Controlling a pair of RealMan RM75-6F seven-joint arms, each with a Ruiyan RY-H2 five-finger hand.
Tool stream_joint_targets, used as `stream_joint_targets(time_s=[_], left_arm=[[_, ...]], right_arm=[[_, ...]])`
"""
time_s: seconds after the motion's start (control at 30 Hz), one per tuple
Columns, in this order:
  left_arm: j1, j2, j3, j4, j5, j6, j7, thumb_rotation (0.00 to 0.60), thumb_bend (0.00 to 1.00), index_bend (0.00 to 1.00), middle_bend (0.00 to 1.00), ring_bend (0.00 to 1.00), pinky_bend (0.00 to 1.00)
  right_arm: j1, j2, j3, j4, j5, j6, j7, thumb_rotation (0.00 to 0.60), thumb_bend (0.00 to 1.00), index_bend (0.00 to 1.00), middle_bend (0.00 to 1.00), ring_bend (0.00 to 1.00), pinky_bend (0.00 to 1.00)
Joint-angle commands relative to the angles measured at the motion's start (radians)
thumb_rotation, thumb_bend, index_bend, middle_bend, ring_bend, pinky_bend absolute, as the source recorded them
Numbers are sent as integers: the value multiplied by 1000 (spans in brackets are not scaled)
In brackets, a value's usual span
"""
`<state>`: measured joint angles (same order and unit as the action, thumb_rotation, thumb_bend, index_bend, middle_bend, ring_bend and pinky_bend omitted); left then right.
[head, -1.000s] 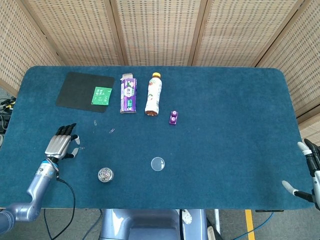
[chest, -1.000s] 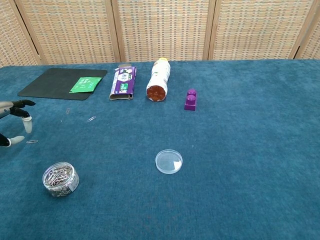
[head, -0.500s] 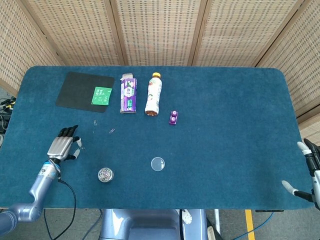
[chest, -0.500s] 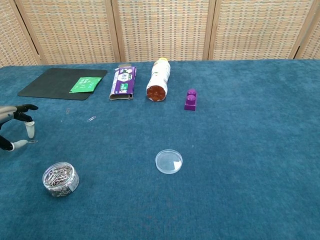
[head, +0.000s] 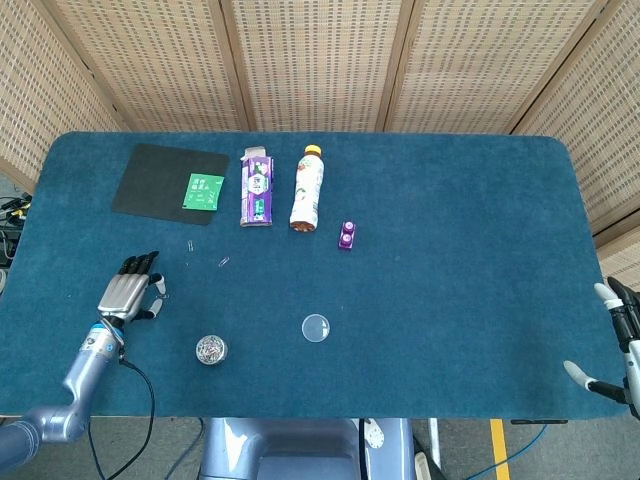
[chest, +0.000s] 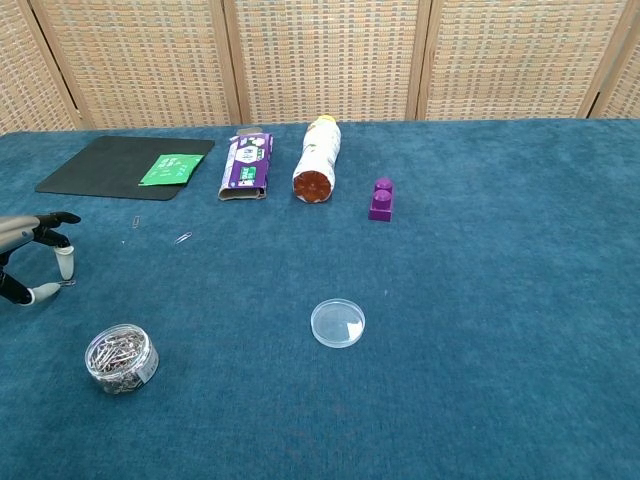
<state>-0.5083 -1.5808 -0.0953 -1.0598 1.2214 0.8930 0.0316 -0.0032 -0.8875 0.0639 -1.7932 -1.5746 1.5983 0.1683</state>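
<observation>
Left hand (chest: 30, 262) edged toward one paperclip (chest: 66, 284) (two more beyond).

The head view looked steeply down from above the near edge, taking in the whole blue worktop (head: 450, 230) from corner to corner, with the woven screens along the top of the frame. The chest view sat lower and closer, angled down across the worktop toward the same screens, cutting off the near edge and both sides. Both views shared the bottle (head: 307, 188) (chest: 315, 160), the round lid (head: 315, 327) (chest: 337, 323), the jar of clips (head: 210, 349) (chest: 121, 357) and the left hand (head: 127, 293) (chest: 30, 260), seen at lower left in one and at the left edge in the other.
</observation>
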Motion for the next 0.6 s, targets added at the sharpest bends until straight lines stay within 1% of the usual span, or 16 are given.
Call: stream_joint_targets(time_s=[0.03, 0.4, 0.6], left_arm=[[-1, -3, 1, 5, 3, -2, 0, 600, 420, 493, 0, 0, 0], [-2, -12, 2, 25, 0, -11, 2, 600, 419, 495, 0, 0, 0], [-1, -14, 2, 32, 3, -11, -3, 600, 419, 580, 0, 0, 0]], right_arm=[[0, 0, 0, 0, 0, 0, 0, 600, 0, 22, 0, 0, 0], [3, 1, -1, 0, 0, -5, 2, 600, 0, 22, 0, 0, 0], [3, 1, -2, -1, -2, -6, 3, 600, 0, 22, 0, 0, 0]])
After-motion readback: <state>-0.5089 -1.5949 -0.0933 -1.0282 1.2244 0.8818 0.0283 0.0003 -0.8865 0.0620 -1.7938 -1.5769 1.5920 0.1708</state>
